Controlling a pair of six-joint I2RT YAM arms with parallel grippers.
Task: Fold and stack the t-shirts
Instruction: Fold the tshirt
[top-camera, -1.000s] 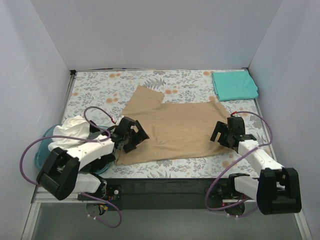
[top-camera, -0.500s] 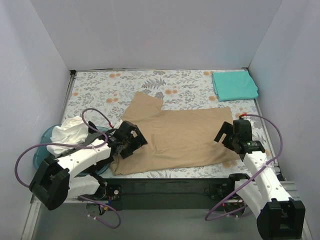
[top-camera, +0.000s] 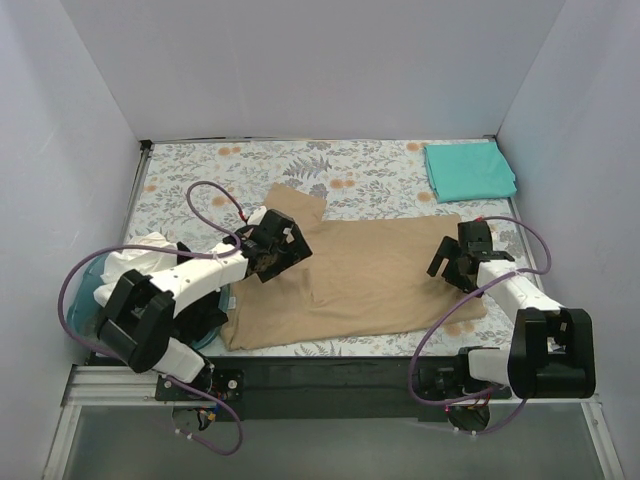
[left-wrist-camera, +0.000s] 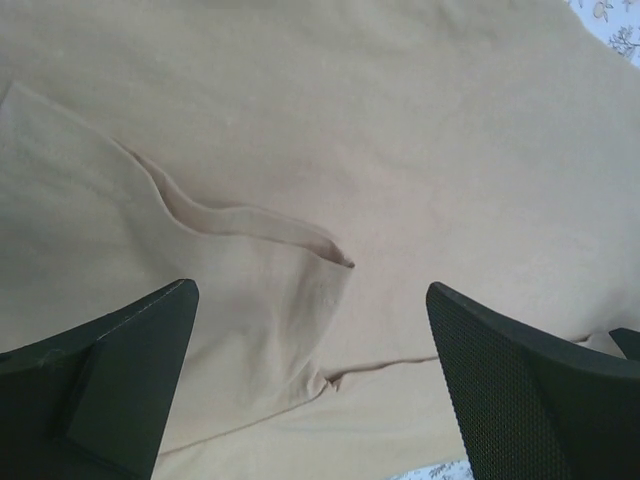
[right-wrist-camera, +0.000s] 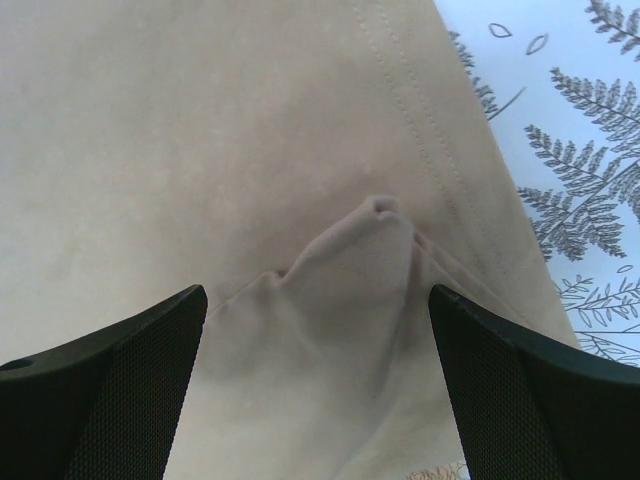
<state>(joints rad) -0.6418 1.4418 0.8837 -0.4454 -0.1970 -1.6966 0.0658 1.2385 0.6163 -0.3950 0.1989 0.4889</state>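
So the teal-green t-shirt (top-camera: 470, 170) is already folded and parked at the far right corner of the surface (top-camera: 200, 180), and the white t-shirt (top-camera: 140, 255) is bunched up in the blue basket (top-camera: 85, 300) off the left edge. The tan t-shirt (top-camera: 370, 270) is the one in play. It's spread mostly flat across the middle, running down to the near edge, with one sleeve poking toward the far side.

Both arms are over it. The left pincer (top-camera: 280, 252) is on the shirt's left part and the right pincer (top-camera: 452, 268) is by its right edge. Both are released with jaws wide, nothing in them.

Looks to me like the lay-it-flat stage, with the first real fold not started yet. The left wrist view shows a tucked-under flap (left-wrist-camera: 250, 225), and the right wrist view shows a little pucker (right-wrist-camera: 375, 215) beside the stitched hem.

I reckon the next move is to smooth those out. Then each pincer needs to pinch a shirt edge cleanly and both carry it across together so the cloth doesn't skew.
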